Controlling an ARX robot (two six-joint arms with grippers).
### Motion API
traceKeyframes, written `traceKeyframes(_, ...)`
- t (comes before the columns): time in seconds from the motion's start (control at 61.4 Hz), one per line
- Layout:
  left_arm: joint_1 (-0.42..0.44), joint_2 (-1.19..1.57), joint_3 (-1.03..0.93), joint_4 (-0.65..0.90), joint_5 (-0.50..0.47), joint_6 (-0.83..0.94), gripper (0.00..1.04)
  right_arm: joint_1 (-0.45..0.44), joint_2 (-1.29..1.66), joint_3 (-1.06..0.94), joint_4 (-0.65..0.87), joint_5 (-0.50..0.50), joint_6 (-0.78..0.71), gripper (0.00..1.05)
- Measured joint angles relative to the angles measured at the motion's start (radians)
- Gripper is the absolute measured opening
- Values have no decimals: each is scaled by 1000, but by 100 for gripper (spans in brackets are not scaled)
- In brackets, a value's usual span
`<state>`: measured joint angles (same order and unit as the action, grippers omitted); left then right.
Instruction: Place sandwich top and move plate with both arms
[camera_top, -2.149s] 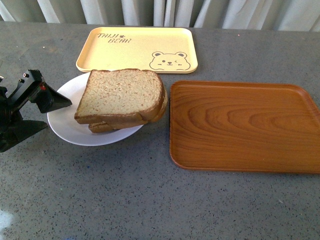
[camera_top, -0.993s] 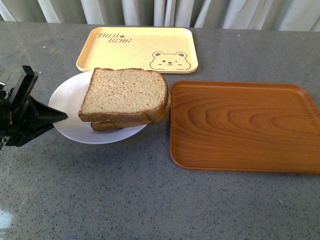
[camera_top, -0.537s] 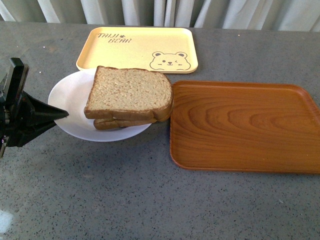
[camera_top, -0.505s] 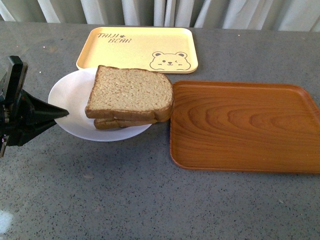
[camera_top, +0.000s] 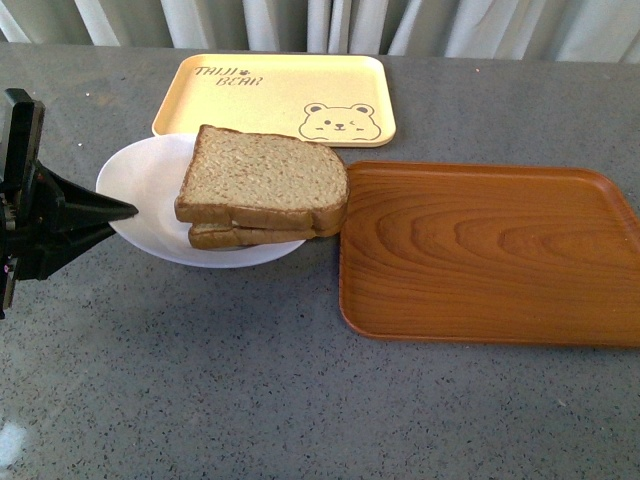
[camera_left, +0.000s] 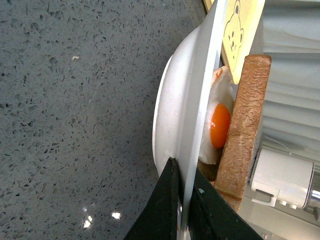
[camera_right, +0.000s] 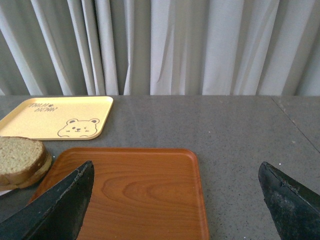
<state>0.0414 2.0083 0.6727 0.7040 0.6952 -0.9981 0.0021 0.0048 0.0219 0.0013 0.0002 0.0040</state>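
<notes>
The sandwich top (camera_top: 265, 172), a brown speckled bread slice, lies on the stack on the white plate (camera_top: 145, 185). The plate's left side is lifted and it tilts down to the right. My left gripper (camera_top: 122, 211) is shut on the plate's left rim. In the left wrist view its black fingers (camera_left: 162, 210) pinch the thin rim of the plate (camera_left: 172, 115), with a fried egg (camera_left: 220, 125) under the sandwich top (camera_left: 247, 120). My right gripper (camera_right: 175, 200) is open and empty above the wooden tray, out of the front view; the sandwich top shows at the edge of its view (camera_right: 20, 157).
A brown wooden tray (camera_top: 490, 250) lies right of the plate, its left edge touching or near the bread. A yellow bear tray (camera_top: 275, 95) lies behind the plate. Both show in the right wrist view, the wooden tray (camera_right: 140, 185) and the yellow tray (camera_right: 60, 117). Grey curtains hang behind.
My left gripper closed on the plate's left rim and raised it. The plate and sandwich tilted and shifted right toward the wooden tray.
</notes>
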Motion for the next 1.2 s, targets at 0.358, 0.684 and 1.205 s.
traceKeyframes(0.358, -10, -102, -43, 42, 1, -89, 2, 0, 0, 0, 0, 0, 0, 96)
traceKeyframes(0.684, -91, -101, 53, -23, -17, -104, 2, 0, 0, 0, 0, 0, 0, 96)
traceKeyframes(1.205, -144, 103, 402, -160, -43, -103, 2, 0, 0, 0, 0, 0, 0, 96)
